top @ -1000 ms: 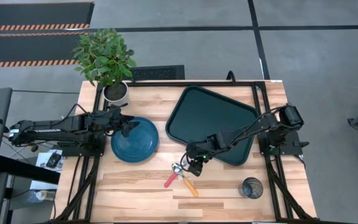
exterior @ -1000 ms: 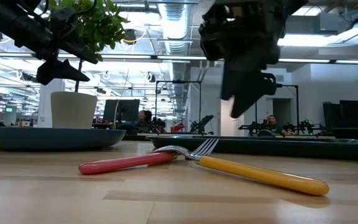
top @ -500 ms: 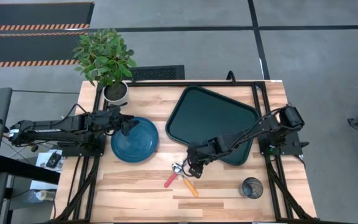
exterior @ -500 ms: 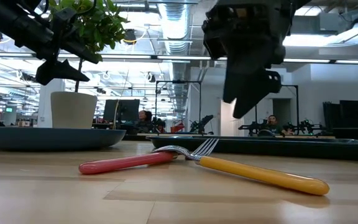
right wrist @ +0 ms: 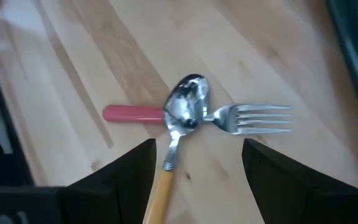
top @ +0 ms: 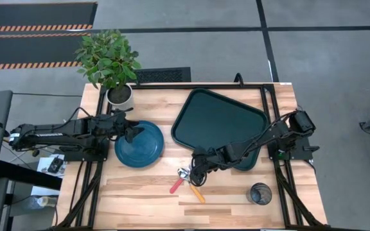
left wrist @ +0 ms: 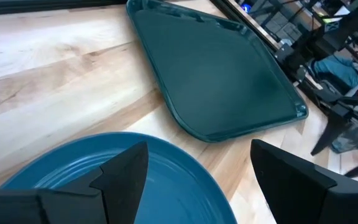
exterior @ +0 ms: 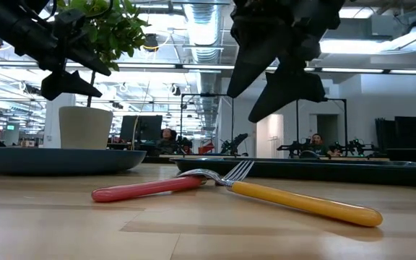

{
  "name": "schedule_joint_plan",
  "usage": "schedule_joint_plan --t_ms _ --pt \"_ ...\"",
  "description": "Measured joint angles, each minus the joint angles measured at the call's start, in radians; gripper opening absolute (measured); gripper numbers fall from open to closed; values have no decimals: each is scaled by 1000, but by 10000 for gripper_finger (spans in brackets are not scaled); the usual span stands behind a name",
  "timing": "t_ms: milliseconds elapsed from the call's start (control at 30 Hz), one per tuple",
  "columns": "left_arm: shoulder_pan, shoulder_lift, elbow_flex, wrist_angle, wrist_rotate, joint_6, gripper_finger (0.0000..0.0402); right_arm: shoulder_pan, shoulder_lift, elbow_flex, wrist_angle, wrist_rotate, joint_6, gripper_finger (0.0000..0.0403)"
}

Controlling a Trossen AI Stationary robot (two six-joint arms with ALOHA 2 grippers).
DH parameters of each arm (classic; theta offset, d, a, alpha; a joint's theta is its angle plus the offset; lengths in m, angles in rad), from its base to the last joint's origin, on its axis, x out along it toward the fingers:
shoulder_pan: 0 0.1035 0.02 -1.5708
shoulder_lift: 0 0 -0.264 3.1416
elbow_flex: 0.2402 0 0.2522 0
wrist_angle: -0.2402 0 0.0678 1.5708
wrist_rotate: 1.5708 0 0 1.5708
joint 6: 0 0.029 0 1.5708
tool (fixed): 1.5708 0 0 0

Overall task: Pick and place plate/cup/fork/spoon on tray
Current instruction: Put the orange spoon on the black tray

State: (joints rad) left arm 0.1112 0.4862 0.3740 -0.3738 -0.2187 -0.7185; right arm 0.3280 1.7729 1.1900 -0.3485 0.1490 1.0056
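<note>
The red-handled fork (right wrist: 132,114) and the orange-handled spoon (right wrist: 158,196) lie crossed on the table. The spoon's bowl (right wrist: 188,107) rests on the fork's neck. My right gripper (top: 196,172) hangs open just above them, one finger on each side in the right wrist view (right wrist: 197,168), touching neither. My left gripper (top: 130,131) hangs open over the teal-blue plate (top: 139,146), clear of it. The dark tray (top: 218,125) lies at the far right. The dark cup (top: 259,193) stands near the front right.
A white plant pot (top: 119,96) with a leafy plant stands at the far left corner, behind the plate. Bare wood lies along the front edge, left of the cutlery. In the low view the fork (exterior: 146,189) and spoon (exterior: 305,204) lie ahead of the tray's edge (exterior: 302,167).
My right gripper has moved a little toward the table's near left, closer over the crossed fork and spoon, and has turned about its wrist. The fork, spoon, plate and cup have not moved.
</note>
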Motion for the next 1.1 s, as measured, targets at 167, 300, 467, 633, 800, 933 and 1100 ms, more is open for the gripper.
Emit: schedule_joint_plan --t_ms 167,300,467,633,800,933,1100 --pt "0 0 0 -2 -3 21 269 30 0 0 9 17 9 265" --pt "0 0 0 -2 -31 27 269 49 0 0 42 34 31 265" --pt "0 0 0 -2 -34 26 269 55 1 19 37 34 49 265" --pt "0 0 0 -2 -35 26 270 64 69 114 22 36 17 265" --pt "0 0 0 -6 -36 26 270 72 180 289 -139 44 -51 265" --pt "0 0 0 -7 -33 26 270 72 237 428 -296 71 -89 265" --pt "0 0 0 -8 -33 26 270 71 280 522 -467 86 -64 265"
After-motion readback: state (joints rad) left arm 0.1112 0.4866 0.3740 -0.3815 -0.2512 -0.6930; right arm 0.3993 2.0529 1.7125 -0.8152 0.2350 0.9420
